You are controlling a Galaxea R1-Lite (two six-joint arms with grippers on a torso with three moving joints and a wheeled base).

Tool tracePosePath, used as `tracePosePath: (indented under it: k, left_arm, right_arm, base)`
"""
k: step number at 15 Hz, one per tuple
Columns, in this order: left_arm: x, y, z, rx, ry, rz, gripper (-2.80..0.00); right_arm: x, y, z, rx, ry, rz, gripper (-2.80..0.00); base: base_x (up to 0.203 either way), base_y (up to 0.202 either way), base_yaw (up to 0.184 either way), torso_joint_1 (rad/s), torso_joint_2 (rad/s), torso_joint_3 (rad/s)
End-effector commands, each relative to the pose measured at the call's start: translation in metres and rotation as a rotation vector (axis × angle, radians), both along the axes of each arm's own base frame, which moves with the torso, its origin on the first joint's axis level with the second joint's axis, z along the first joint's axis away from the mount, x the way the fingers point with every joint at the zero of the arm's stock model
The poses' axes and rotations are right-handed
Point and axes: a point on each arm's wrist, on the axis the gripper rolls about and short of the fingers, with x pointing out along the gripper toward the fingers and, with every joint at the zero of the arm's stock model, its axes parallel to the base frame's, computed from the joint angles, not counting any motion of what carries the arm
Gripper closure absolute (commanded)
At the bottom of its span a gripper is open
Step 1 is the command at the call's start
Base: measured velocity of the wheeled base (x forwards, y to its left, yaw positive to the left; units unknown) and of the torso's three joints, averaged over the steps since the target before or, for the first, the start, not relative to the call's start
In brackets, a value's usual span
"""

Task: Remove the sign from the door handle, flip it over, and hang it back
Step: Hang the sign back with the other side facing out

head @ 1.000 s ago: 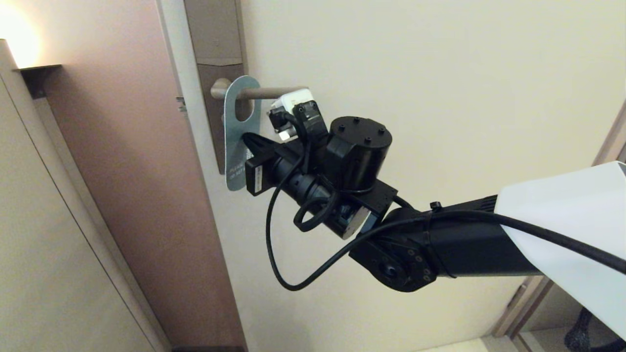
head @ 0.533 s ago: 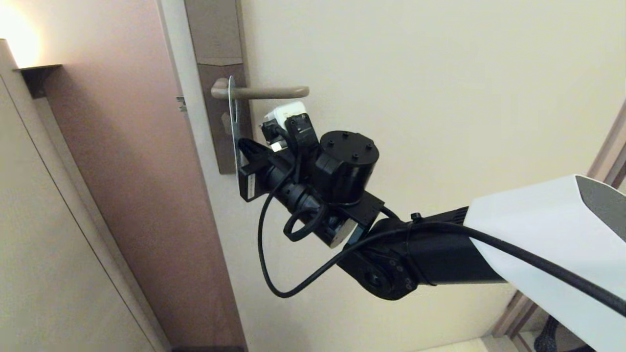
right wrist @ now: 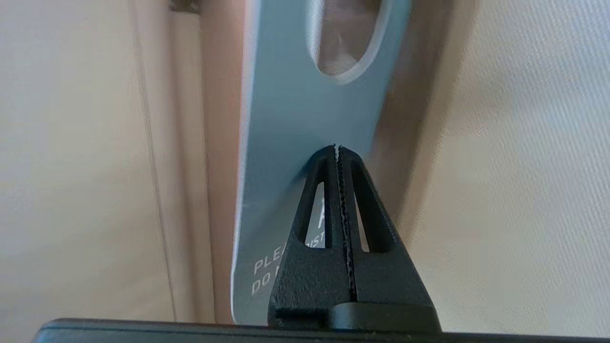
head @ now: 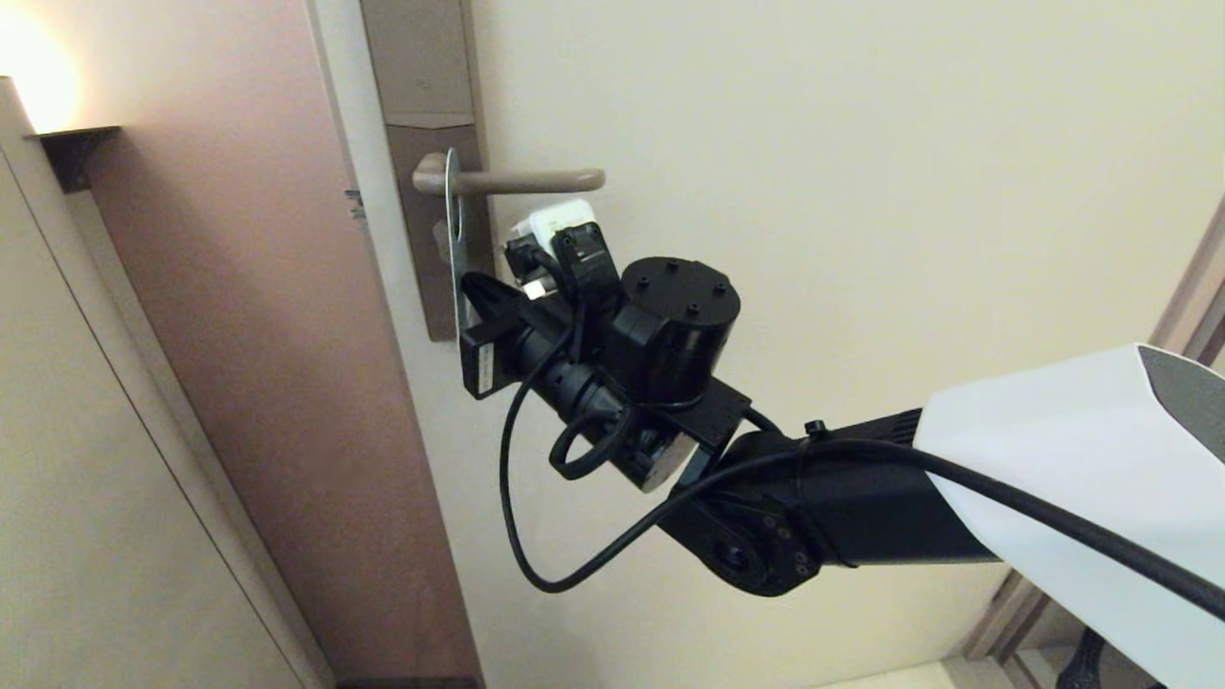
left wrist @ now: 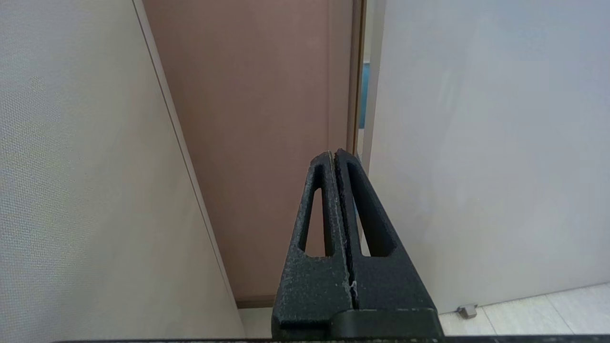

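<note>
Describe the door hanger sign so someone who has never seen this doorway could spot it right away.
Start at the cream door and its tall brown-grey backplate, where the beige door handle sticks out sideways. The sign hangs on that lever close to the backplate, edge-on from the head view, with the right pincer beside its lower part. It is the only flat blue card there, with an oval hole and white lettering.
</note>
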Motion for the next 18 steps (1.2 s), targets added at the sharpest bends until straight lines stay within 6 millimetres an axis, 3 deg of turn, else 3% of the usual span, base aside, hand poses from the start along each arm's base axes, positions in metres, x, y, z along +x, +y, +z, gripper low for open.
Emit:
tracePosePath:
  k: [1,9,18]
  left_arm:
    - [0.000,0.000,0.000,0.000,0.002,0.000,0.00]
    - [0.000,0.000,0.000,0.000,0.003,0.000,0.00]
    - [0.000,0.000,0.000,0.000,0.002,0.000,0.00]
  right_arm:
    - [-0.004,0.000,0.007,0.007,-0.025,0.008,0.00]
    - [-0.015,-0.008,0.015,-0.031,-0.016,0.088,0.00]
    - [-0.023,0.017,-0.001,-0.022,0.017,0.143,0.00]
  base:
    - [0.000,0.000,0.000,0.000,0.00,0.000]
    - [0.000,0.000,0.000,0.000,0.00,0.000]
    - [0.000,0.000,0.000,0.000,0.00,0.000]
